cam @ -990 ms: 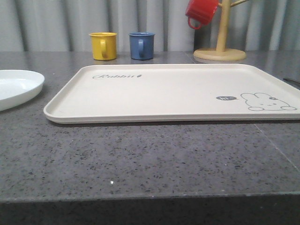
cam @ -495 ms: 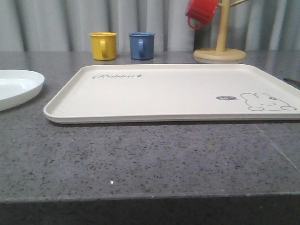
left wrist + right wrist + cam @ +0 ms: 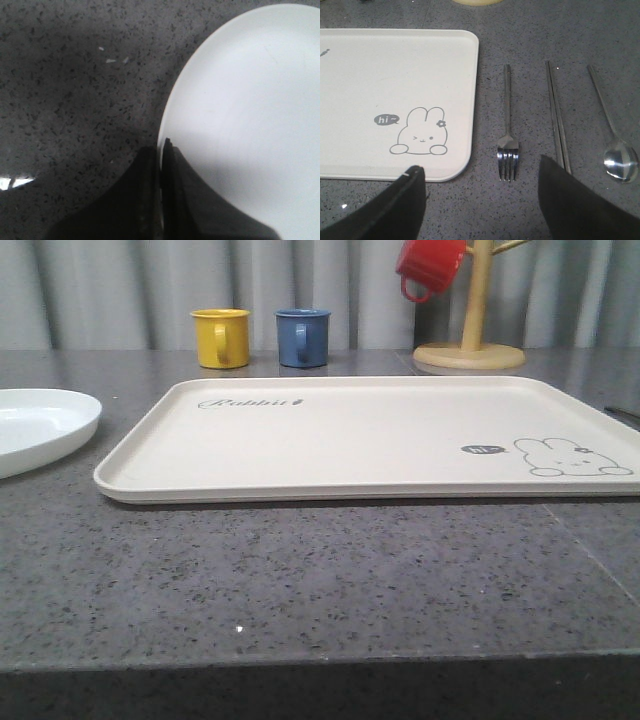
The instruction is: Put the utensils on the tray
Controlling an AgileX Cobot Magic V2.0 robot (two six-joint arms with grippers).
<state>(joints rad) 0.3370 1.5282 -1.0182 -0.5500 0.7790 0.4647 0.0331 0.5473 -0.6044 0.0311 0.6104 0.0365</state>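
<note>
Soft, even, rather dim light is seen over the counter (image 3: 320, 580) in the front view, and a thin dark shadow is cast under the near rim of the tray (image 3: 380, 430). A faint sheen is carried by the far right corner of the counter. In the left wrist view the plate (image 3: 250, 115) is rendered bright, with its near edge overlapped by the blurred, dark left gripper (image 3: 161, 200); a small glare patch is caught beside it. In the right wrist view the fork (image 3: 508, 150) and spoon (image 3: 620, 160) are marked by highlights, while the right gripper fingers (image 3: 385, 210) are out of focus
</note>
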